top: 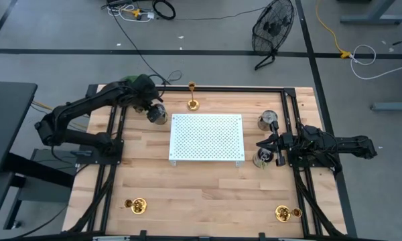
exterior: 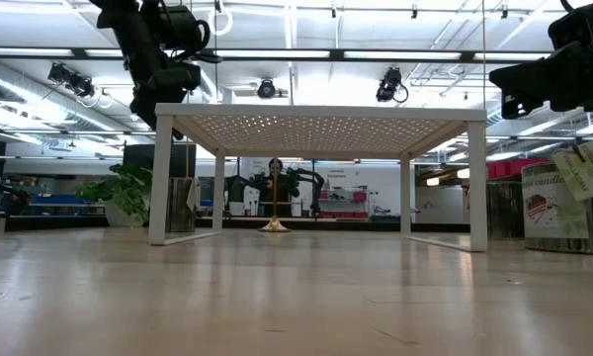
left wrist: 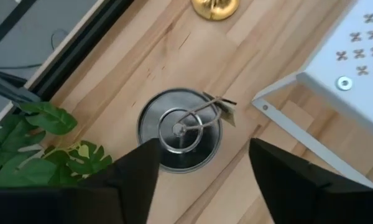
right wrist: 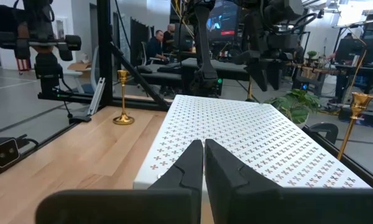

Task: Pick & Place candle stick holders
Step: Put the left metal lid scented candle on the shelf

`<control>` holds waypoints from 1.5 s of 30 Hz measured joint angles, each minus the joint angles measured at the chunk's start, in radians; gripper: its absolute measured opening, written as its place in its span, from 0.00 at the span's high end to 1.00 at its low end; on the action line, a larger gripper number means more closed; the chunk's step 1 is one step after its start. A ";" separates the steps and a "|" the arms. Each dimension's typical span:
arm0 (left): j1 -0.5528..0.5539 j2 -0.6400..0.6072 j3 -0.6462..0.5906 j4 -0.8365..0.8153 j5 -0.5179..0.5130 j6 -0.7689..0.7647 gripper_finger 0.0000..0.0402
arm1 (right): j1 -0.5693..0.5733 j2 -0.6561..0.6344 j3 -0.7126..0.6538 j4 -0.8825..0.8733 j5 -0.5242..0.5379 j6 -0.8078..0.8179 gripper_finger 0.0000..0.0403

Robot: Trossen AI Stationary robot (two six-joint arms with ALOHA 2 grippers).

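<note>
**Left gripper open over a tin, holders untouched**

Left gripper [left wrist: 202, 180] hung w/ fingers spread wide, empty, directly above a round silver lidded tin with a wire ring and tag [left wrist: 180, 130], probably lining up on it rather than on a holder. Right gripper [right wrist: 203, 163] sat pinched closed, holding nothing, parked at the right table edge facing the white perforated metal stand [top: 206, 137].

Candle stick holders: tall slim-stemmed shiny gold one [top: 193, 96] upright at the far edge, just beyond the stand; two slim-stemmed gold ones near the front corners [top: 137, 205] [top: 285, 213], well apart.

Two more tins by the right arm [top: 269, 121]. Light butcher-block wooden table [top: 208, 194], black frame; grey floor, cables, a floor fan [top: 273, 28] beyond.
</note>
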 joint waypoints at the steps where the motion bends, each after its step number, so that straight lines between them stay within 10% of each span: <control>1: 0.006 0.000 0.000 -0.003 0.008 0.000 0.32 | 0.000 0.000 0.000 0.000 0.000 0.000 0.95; 19: 0.057 -0.001 0.000 -0.006 0.044 0.002 0.01 | 0.000 0.000 0.000 0.000 0.000 0.000 0.95; 45: 0.056 -0.001 0.000 -0.091 0.066 0.036 0.01 | 0.000 0.000 0.000 0.000 0.000 0.000 0.95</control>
